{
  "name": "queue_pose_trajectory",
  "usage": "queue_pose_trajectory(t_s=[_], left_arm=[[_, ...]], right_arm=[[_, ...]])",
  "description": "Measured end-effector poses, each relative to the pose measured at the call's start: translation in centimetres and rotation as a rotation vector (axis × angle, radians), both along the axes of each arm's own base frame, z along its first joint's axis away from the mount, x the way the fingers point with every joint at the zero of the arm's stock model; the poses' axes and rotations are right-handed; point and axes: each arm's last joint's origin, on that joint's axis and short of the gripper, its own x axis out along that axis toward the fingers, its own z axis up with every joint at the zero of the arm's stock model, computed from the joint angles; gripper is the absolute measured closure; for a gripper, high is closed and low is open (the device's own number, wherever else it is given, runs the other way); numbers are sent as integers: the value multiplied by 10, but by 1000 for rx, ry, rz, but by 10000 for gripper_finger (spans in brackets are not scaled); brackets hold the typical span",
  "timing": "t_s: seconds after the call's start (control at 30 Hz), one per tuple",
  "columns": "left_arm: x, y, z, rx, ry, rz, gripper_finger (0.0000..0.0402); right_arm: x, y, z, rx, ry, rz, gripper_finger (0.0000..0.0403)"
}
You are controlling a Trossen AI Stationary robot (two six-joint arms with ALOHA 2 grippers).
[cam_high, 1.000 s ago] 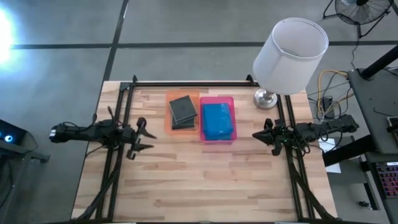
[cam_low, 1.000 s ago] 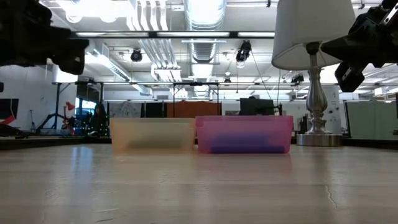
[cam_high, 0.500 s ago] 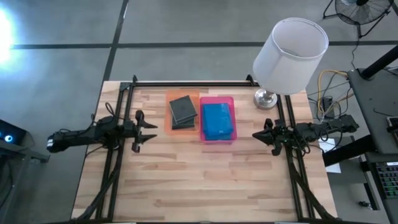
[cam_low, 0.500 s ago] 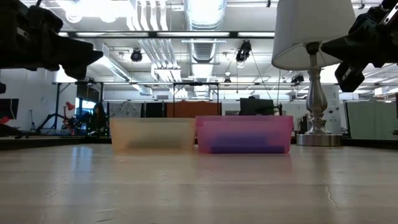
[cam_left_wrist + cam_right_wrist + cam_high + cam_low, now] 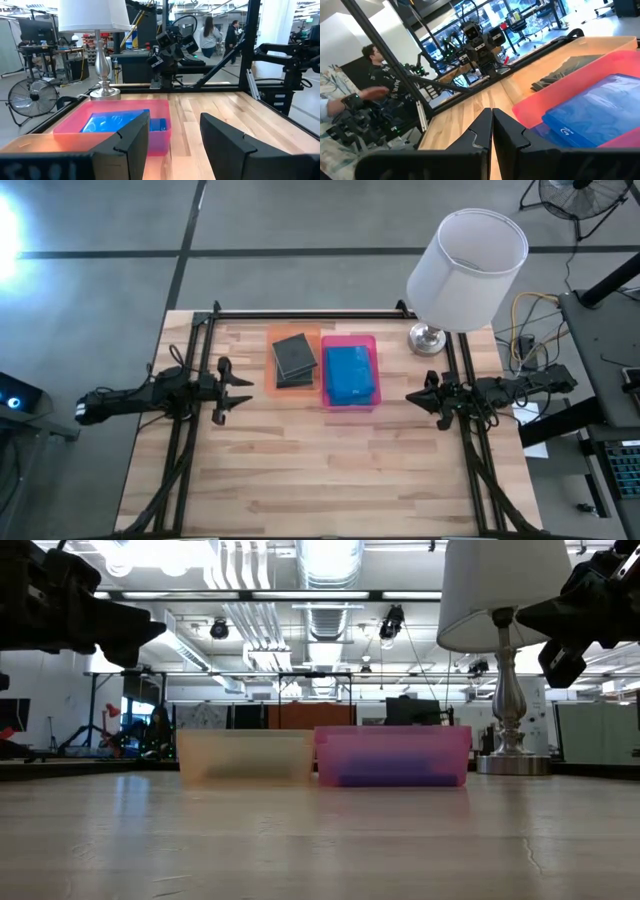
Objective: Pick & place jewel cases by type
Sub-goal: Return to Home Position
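- We are resting the left gripper, fingers apart, by the tabletop's left edge; the right gripper, pinched together, is waiting at the right edge.
- We are seeing blue jewel cases in the pink bin and dark jewel cases in the orange bin, so sorting seems done.

Blue cases blurred through pink tray, lampshade cropped

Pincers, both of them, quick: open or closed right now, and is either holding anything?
Left pincer: open, holding nothing, at the table's left edge.
Right pincer: closed, holding nothing, at the table's right edge.
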Motion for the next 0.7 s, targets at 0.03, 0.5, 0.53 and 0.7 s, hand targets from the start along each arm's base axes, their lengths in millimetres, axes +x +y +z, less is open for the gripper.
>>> queue_pose_trajectory(t_s=[0.03,0.5,0.53,0.7], left_arm=[[0,0,0,0,0,0,243],[2,0,-2,-2,25,-1,243],[2,0,-2,-2,25,-1,243],[2,0,-2,-2,25,-1,243]], right_arm=[[0,0,0,0,0,0,394],[0,0,0,0,1,1,394],[0,0,0,0,1,1,394],[0,0,0,-24,-1,3,394]])
